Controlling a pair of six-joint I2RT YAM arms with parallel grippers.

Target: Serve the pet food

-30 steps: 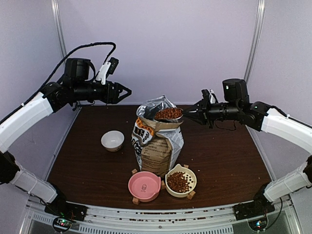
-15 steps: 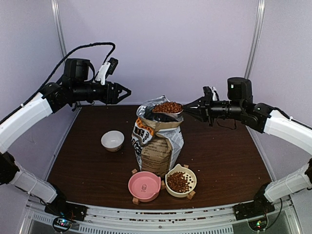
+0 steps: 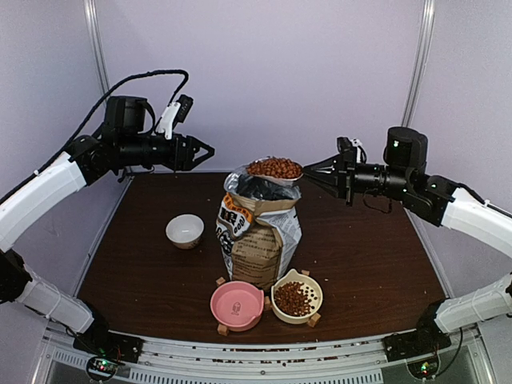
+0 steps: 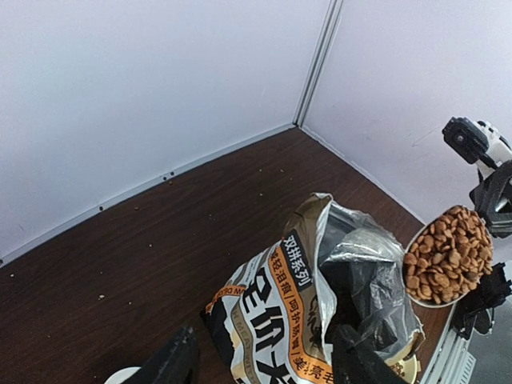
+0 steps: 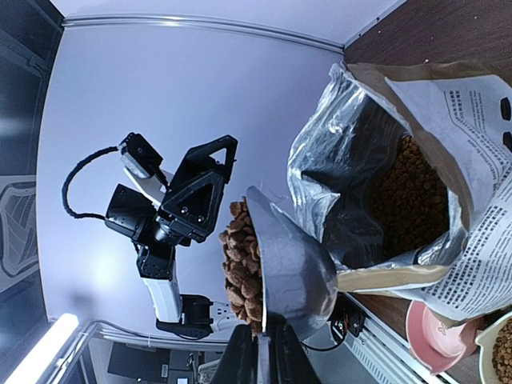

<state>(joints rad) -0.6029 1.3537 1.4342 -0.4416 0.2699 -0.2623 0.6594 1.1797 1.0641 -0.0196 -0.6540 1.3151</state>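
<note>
A metal scoop (image 3: pixel 276 170) heaped with reddish-brown pet food (image 3: pixel 274 166) hangs level just above the open mouth of the brown-and-white bag (image 3: pixel 260 232). My right gripper (image 3: pixel 308 173) is shut on the scoop's handle. In the right wrist view the scoop (image 5: pixel 292 264) carries kibble (image 5: pixel 240 264), and more kibble (image 5: pixel 408 192) lies inside the bag. The cream bowl (image 3: pixel 297 297) holds kibble; the pink bowl (image 3: pixel 237 305) beside it holds none. My left gripper (image 3: pixel 210 150) is open in the air at the back left, holding nothing, with the bag (image 4: pixel 296 312) to its right.
A small white bowl (image 3: pixel 185 230) sits left of the bag on the brown table (image 3: pixel 368 256). The pink and cream bowls rest on small wooden stands near the front edge. Pale walls close the back and sides.
My right gripper has lifted the filled scoop up out of the bag's mouth, and the right arm has drawn back a little to the right. The left arm has not moved.
</note>
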